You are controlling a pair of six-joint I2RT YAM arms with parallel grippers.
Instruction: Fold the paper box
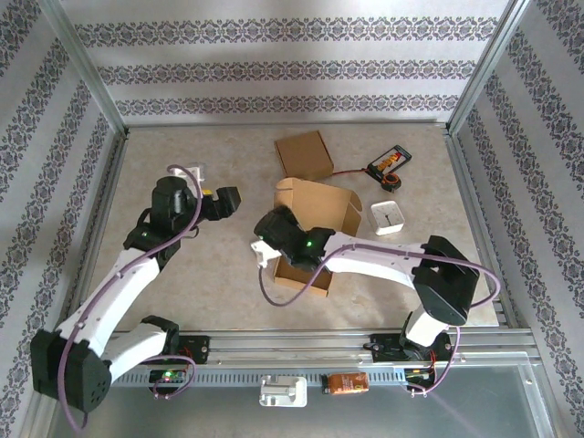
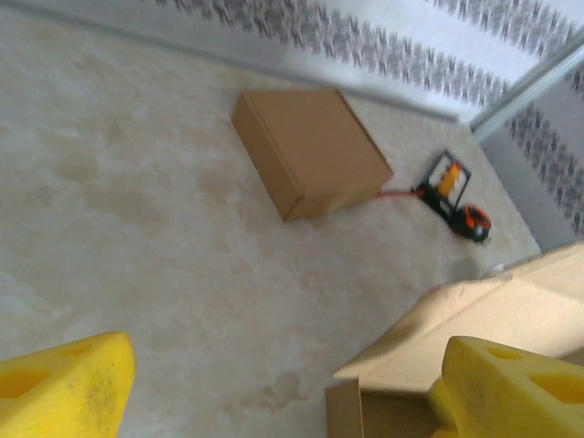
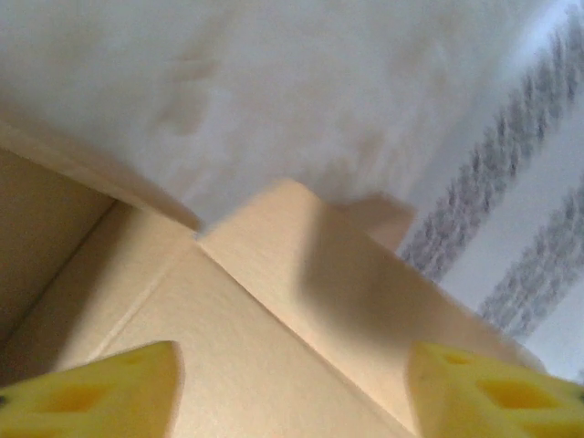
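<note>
Looking down from above first: can see the paper box (image 1: 315, 208) sitting mid-bench (image 1: 210, 274), half built, with walls up on the near side and the lid open on the far side. Got the right arm (image 1: 374, 257) stretched over the walled part, wrist down low at the box's left corner, probably to work a side panel. Seeing the left fingers (image 1: 226, 199) just left of the box, spread wide and holding nothing, likely parked there to brace a wall. Also spotted a closed-up box (image 1: 306, 155) further back, plus an orange-and-black gadget (image 1: 388, 169) and a small white block (image 1: 388, 217) off to the right, all apart from the work.

Over to the left wrist: same story, yellow pads wide apart with bare bench between them. Box edge pokes in right by one pad, can't tell if touching.

Then the right wrist: right fingers (image 3: 91, 397) spread apart too, nothing pinched. Just cardboard panels and a crease beyond them, so reads as lining up on the fold.
</note>
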